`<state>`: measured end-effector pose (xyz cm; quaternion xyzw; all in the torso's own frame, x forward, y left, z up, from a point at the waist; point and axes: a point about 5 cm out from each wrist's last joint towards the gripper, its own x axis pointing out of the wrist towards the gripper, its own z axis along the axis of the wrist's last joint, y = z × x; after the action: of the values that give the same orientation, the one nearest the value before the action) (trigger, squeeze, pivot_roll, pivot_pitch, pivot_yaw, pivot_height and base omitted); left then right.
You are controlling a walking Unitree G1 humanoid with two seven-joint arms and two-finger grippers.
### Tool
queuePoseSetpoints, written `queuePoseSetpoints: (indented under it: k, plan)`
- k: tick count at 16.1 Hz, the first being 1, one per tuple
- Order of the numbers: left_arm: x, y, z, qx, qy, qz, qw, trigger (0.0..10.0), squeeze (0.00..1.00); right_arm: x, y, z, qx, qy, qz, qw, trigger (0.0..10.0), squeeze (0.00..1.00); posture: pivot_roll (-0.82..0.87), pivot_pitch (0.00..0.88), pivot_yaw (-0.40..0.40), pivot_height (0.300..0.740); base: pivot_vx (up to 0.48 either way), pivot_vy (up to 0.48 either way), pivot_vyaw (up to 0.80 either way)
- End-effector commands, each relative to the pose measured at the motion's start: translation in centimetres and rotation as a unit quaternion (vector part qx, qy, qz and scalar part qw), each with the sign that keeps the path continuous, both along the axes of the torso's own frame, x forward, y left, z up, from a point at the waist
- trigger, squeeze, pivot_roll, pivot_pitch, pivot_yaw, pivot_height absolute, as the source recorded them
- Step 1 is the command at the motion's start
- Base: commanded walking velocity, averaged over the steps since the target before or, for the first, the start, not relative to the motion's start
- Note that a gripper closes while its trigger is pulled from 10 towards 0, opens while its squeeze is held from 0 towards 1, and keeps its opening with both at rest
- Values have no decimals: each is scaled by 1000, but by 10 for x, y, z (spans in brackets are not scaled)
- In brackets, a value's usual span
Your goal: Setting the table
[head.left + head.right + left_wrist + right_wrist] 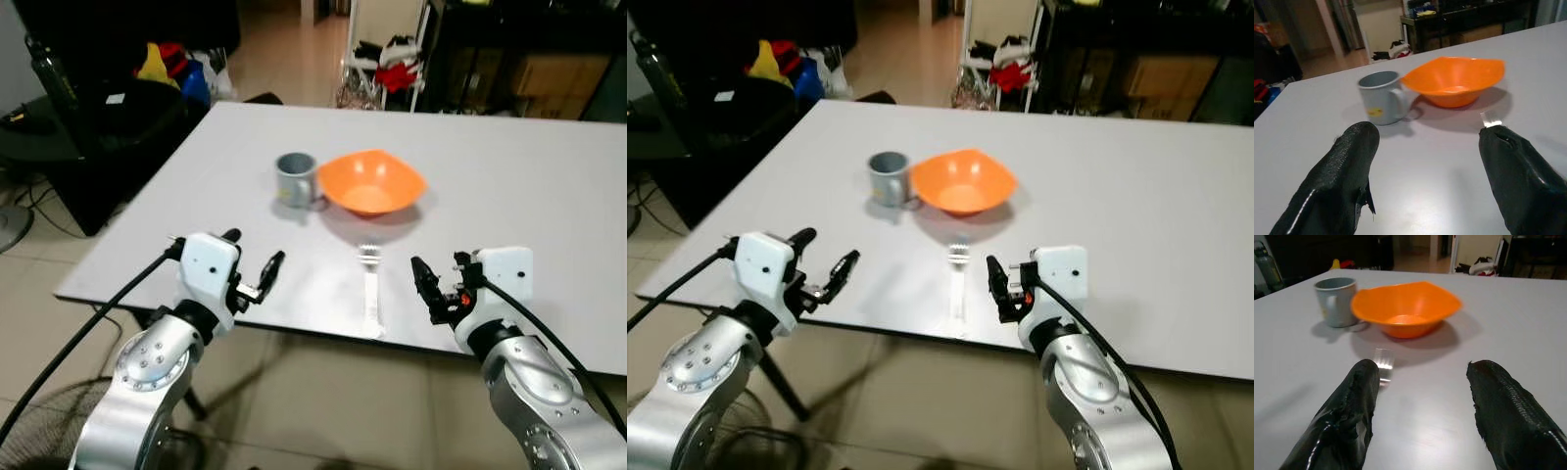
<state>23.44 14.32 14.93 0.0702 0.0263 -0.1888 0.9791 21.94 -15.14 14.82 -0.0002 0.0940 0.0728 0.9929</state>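
The fork lies lengthwise at lower centre of the frame, tines toward the orange bowl, nearer the right gripper than the left gripper; both jaws stand open and empty.

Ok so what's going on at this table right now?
A robot is setting the table. A grey mug stands beside an orange bowl, and a fork lies nearer the edge of the table, tines toward the bowl. The left pincer and right pincer hover open on either side of the fork, holding nothing.
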Motion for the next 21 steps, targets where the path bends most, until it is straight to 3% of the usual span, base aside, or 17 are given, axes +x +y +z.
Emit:
queuePoseSetpoints:
  k: [1, 12, 14, 21]
  plan:
    - [-1, -4, 0, -4, 0, 2, 1000, 10000, 0, 1, -5, 3, -2, -10, -9, 1000, 10000, 0, 60, 0, 68, 740, 0, -450, 0]
    - [-4, 4, -3, 7, 8, 17, 1000, 10000, 0, 4, 11, -5, -8, -4, 49, 999, 10000, 0, 104, 0, 49, 740, 0, -446, 0]
    - [-2, 6, -1, -8, 13, 30, 999, 10000, 0, 4, 11, -2, -14, -10, 45, 999, 10000, 0, 104, 0, 56, 740, 0, 0, 800]
    - [1, 5, -6, 7, 13, 60, 998, 10000, 0, 0, 5, -8, -19, -4, 28, 999, 10000, 0, 89, 0, 68, 740, 0, 0, 800]
